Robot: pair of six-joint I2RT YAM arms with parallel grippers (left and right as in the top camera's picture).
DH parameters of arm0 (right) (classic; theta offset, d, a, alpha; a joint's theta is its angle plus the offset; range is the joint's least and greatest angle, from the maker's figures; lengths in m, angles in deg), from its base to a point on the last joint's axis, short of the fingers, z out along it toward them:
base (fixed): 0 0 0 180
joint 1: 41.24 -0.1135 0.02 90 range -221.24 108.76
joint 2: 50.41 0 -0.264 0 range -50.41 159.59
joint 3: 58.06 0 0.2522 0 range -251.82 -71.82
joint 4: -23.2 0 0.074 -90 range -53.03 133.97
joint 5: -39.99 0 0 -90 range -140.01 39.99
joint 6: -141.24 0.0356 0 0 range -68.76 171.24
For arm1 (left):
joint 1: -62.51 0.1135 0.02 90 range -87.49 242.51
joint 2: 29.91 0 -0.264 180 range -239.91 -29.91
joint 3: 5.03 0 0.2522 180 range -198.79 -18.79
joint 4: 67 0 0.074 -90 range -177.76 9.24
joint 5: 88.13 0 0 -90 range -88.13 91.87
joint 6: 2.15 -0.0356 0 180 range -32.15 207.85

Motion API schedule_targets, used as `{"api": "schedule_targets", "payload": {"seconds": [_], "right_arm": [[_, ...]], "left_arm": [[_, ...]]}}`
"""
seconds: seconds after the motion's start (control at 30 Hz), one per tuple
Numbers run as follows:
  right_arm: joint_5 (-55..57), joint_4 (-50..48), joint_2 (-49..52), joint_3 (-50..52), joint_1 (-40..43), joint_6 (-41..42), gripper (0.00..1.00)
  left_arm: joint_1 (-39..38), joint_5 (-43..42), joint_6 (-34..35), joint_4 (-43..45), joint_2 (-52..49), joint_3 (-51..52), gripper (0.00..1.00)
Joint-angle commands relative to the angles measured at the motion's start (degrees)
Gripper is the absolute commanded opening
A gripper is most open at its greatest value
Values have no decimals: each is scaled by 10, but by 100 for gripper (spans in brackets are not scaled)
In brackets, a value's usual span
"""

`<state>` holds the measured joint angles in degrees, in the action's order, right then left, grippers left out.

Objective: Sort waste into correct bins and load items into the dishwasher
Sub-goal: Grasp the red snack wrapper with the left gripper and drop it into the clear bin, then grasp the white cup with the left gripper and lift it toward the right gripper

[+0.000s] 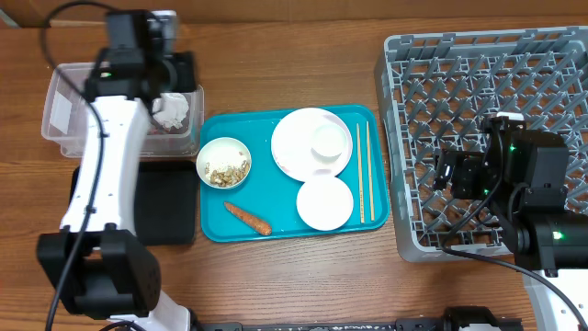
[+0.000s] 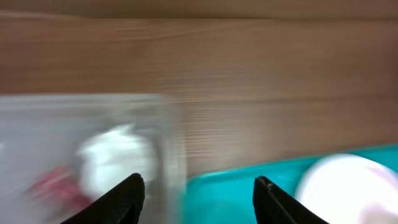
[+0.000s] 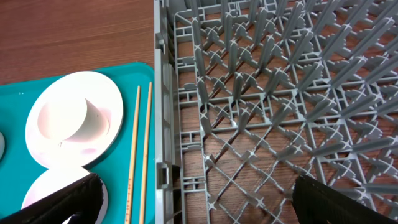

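Wooden worktop (image 1: 303, 55) carries everything; near its left edge sits the clear tub (image 1: 57, 115), with the crumpled tissue (image 1: 172, 112) lying at the tub's right end; the left wrist view, badly blurred, shows a red wrapper (image 2: 53, 186) beside the tissue; the left pincer (image 2: 199, 196) hangs above the tub's right wall, released, nothing between its fingers; the black tray (image 1: 167, 207) lies just in front of the tub, against the left edge of the teal tray (image 1: 220, 225).

On the teal tray, a bowl (image 1: 224, 163) of rice scraps sits by the left edge; the carrot piece (image 1: 248, 219) lies near the front left corner; the plate (image 1: 289, 147) holds the cup (image 1: 328, 142); a smaller dish (image 1: 324, 203) sits in front of the plate; the chopsticks (image 1: 365, 173) lie along the right edge.

The grey rack (image 1: 478, 83) fills the worktop's right side; the right pincer (image 3: 199, 202) hovers over the rack's left part, spread wide, grasping nothing.
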<state>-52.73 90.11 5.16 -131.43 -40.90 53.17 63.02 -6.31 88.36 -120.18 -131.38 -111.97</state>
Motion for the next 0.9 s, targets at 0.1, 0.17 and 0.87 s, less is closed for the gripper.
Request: {"api": "schedule_targets", "payload": {"seconds": [0.1, 0.17, 0.87], "right_arm": [[3, -3, -3, -15, 1, 2, 100], [3, -3, -3, -15, 1, 2, 100], [3, -3, -3, -15, 1, 2, 100]], "left_arm": [[-140, -107, 3, 2, 7, -21, 61], [-179, -106, 3, 8, -10, -21, 62], [-292, -32, 75, -27, -170, -21, 14]]}}
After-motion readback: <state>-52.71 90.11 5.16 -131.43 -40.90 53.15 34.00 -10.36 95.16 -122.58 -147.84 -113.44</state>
